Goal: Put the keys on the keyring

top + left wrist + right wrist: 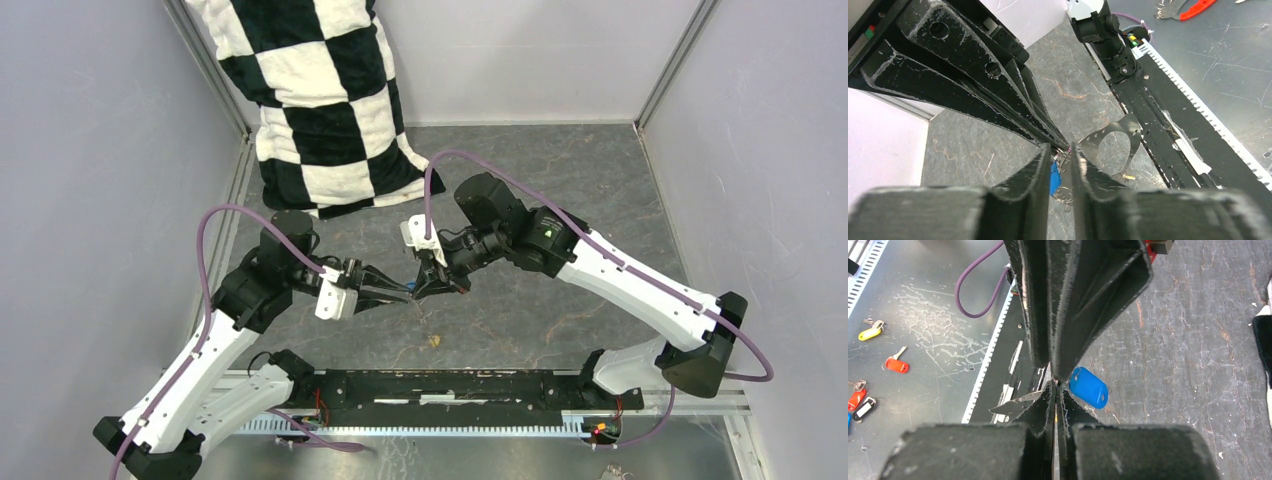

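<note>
My two grippers meet tip to tip above the middle of the dark table. The right gripper [1055,390] is shut on a thin metal wire, seemingly the keyring [1063,158]. The key with the blue head [1089,387] hangs just beside those tips. My left gripper [1059,147] stands narrowly open, with the blue head [1054,177] against its left finger and a small wire coil [1064,193] in the gap. The key with the yellow-gold head [433,341] lies on the table below the grippers, also in the left wrist view [1129,176]. Most of the keyring's loop is hidden.
A black-and-white checkered pillow [320,100] leans in the far left corner. A black rail [450,385] runs along the near edge. Spare yellow [870,332] and red [896,365] key tags lie on the metal bench beyond it. A loose dark strip [1113,137] curls off a fingertip.
</note>
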